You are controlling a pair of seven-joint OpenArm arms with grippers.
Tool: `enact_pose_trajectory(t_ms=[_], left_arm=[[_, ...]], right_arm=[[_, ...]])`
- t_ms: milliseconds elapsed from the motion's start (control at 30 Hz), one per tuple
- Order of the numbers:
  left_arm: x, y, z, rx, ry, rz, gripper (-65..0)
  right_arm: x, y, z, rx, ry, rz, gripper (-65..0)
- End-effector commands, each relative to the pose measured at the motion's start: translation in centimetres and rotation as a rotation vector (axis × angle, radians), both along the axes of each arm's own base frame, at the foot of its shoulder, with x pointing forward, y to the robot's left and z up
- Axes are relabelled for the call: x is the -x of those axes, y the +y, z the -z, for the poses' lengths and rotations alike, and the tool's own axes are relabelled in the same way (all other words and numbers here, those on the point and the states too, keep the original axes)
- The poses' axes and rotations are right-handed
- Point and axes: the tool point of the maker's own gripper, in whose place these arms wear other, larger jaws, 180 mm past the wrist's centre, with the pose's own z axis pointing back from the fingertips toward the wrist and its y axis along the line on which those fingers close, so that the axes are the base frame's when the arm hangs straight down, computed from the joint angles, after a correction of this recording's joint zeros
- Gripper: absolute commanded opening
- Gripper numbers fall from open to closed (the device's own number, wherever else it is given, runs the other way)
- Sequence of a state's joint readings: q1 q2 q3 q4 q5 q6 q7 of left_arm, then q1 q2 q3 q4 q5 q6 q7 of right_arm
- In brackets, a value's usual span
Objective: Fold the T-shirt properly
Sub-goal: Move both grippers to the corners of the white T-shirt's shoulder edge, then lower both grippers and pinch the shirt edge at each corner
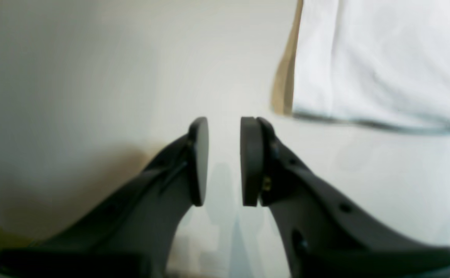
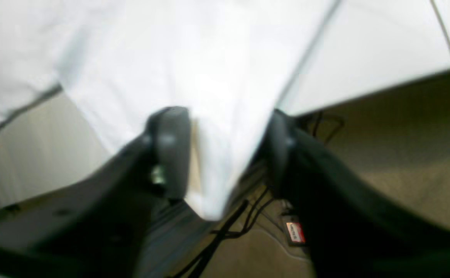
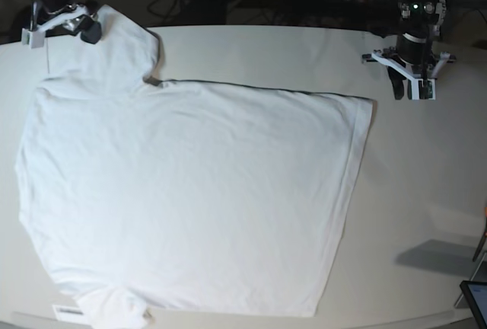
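- The large plain white thin-cotton short-sleeved T-shirt [image 3: 190,192] lay spread flat on the smooth white bench [image 3: 426,184], its long axis running across the base view from the sleeves at that view's left to the hem at its right.
- At the base view's left, the right arm's dark two-fingered tool [image 3: 72,23] sat at the far sleeve of the T-shirt. In the right wrist view a peak of white cloth [image 2: 217,154] rose between the two pads [image 2: 171,150], and the jaws stood part-way apart with a gap showing beside the cloth. Whether the pads had the sleeve pinched could not be told from the blurred picture.
- From this tool the body of the shirt stretched away toward the bench's middle and near edge, so any fold from here would, in my judgement, carry the sleeve inward over the chest.
- At the base view's right, the left arm's dark two-fingered tool [image 3: 411,78] hung over bare bench just beyond the far hem corner. In the left wrist view its jaws stood narrow with nothing between them, and the hem corner [image 1: 306,104] lay ahead and to one side, near but apart.
- The right arm was clearly the nearer to cloth; the left tool would need to cross a short stretch of bench to reach the hem.
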State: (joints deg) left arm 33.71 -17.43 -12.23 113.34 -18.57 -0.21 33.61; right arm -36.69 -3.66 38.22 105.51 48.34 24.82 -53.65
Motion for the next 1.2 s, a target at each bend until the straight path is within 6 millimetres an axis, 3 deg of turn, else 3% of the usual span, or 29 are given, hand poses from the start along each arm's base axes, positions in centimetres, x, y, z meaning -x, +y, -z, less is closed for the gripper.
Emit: enact_pose_trajectory(t_ms=[0, 100, 267, 333, 433, 500, 633, 900, 1067, 1167], left_arm=[[-0.6, 0.2, -1.1, -0.011, -0.042, 0.002, -49.9], [-1.4, 0.1, -1.5, -0.006, -0.066, -0.002, -49.7], [-2.2, -0.3, -1.9, 0.003, -0.089, 0.004, -49.0], [-2.2, -0.4, -1.9, 0.014, -0.097, -0.01, -42.8], [-2.2, -0.6, -1.8, 0.033, -0.106, -0.028, -28.2], [-2.1, -1.0, -1.5, 0.048, -0.106, -0.033, -22.5], [-1.7, -2.8, -0.2, 0.104, -0.08, 0.004, -22.2], [0.7, -0.8, 5.1, 0.348, -0.001, -0.206, -21.7], [1.1, 0.3, 6.5, 0.538, 0.016, -0.299, -22.0], [0.6, 0.2, 6.4, 0.564, 0.009, -0.295, -22.2]], right_arm=[[0.0, -0.3, -0.3, 0.009, -0.008, -0.002, -44.8], [-0.4, -0.3, -0.4, 0.009, -0.017, -0.002, -53.4], [-0.6, -0.3, -0.5, 0.01, -0.022, -0.003, -59.8], [-0.6, -0.2, -0.5, 0.01, -0.022, -0.004, -65.0], [-0.8, -0.2, -0.5, 0.01, -0.026, -0.004, -64.6], [-0.9, -0.3, -0.5, 0.012, -0.028, -0.005, -64.7], [-1.0, -0.3, -0.6, 0.013, -0.029, -0.006, -64.7], [-1.2, -0.4, -0.7, 0.014, -0.035, -0.007, -64.7], [-1.2, -0.4, -0.7, 0.014, -0.036, -0.007, -64.7], [-1.2, -0.4, -0.7, 0.014, -0.036, -0.007, -64.7]])
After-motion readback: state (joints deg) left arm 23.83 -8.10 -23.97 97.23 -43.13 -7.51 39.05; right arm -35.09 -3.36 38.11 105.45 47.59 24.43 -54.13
